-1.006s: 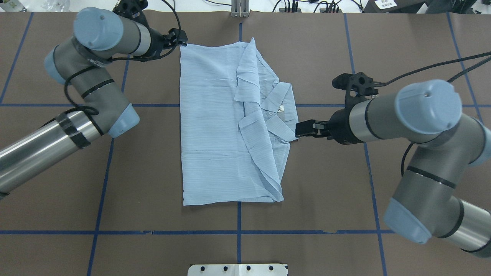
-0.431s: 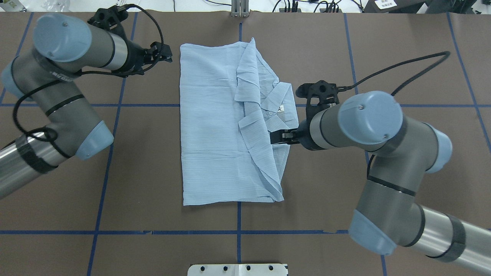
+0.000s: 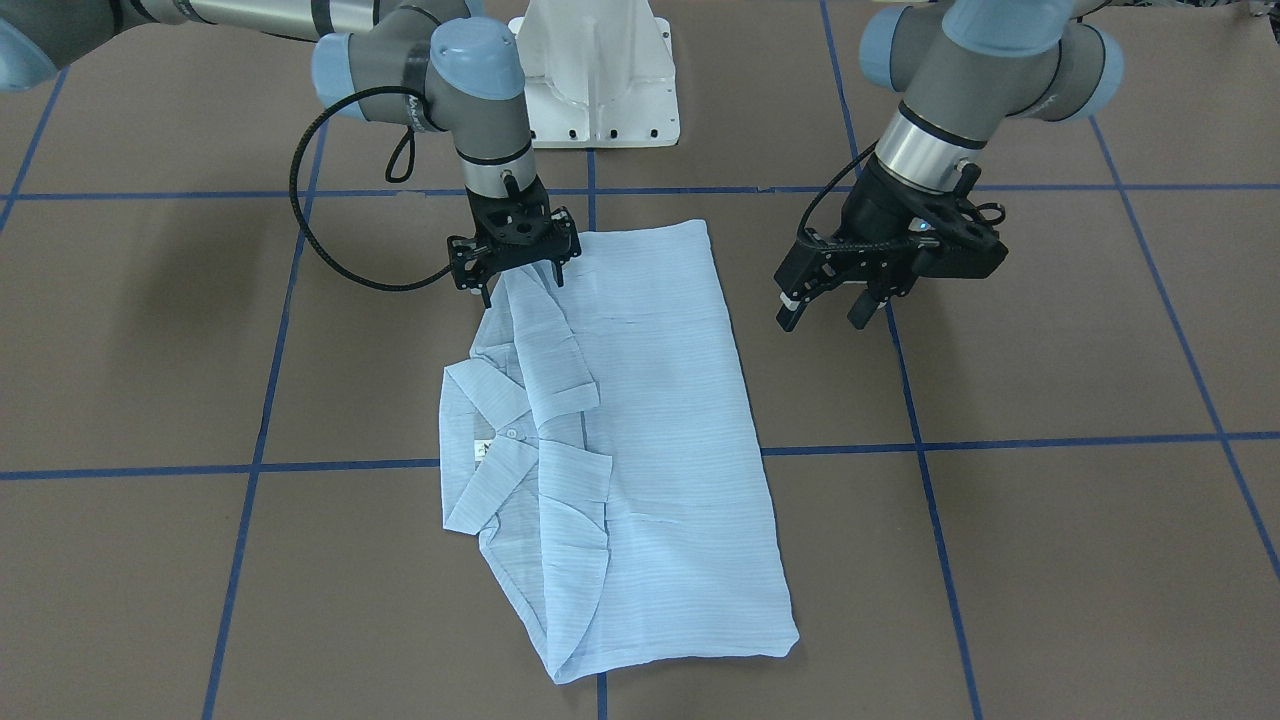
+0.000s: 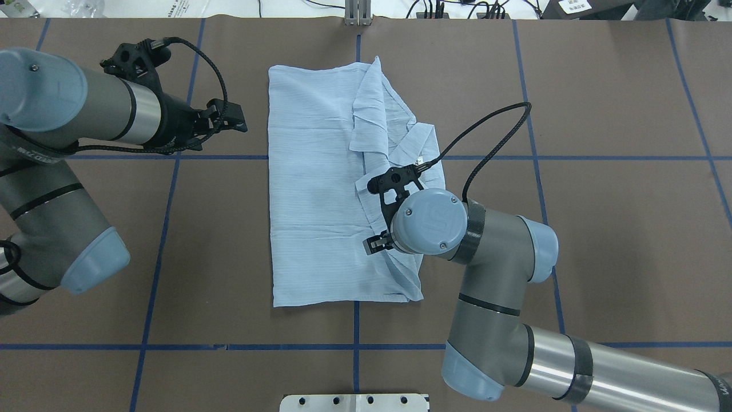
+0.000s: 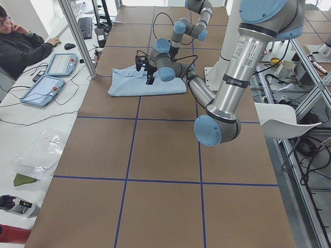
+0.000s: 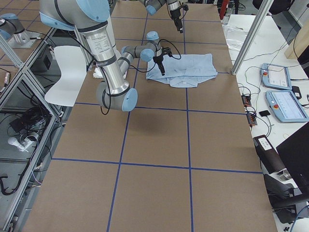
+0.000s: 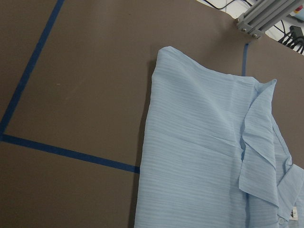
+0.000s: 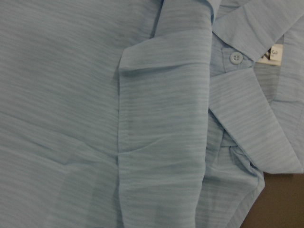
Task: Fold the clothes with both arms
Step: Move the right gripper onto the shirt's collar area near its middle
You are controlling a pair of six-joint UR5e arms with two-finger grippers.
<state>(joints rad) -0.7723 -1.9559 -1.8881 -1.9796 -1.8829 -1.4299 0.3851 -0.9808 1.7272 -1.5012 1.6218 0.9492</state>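
The light-blue shirt point(image 4: 309, 189) lies flat and folded into a long rectangle, with the collar point(image 4: 412, 149) and white label point(image 8: 275, 52) on its right side. It also shows in the front view point(image 3: 650, 420) and the left wrist view point(image 7: 199, 142). My right gripper point(image 3: 523, 283) is open, pointing down, with its tips at the folded sleeve edge at the shirt's near right; from overhead the wrist mostly hides the gripper point(image 4: 373, 245). My left gripper point(image 4: 235, 117) is open and empty, above the table just left of the shirt, and also shows in the front view point(image 3: 825, 312).
The brown table is marked with blue tape lines point(image 4: 171, 156). The white pedestal base point(image 3: 600, 80) stands at the robot's side. A metal bracket point(image 4: 357, 14) sits at the far edge. An operator point(image 5: 20, 46) sits with tablets beyond the far edge.
My right arm has swung in from the shirt's right edge to over its near folded sleeve. My left gripper has drawn back from the shirt's far left corner, leftward and nearer.
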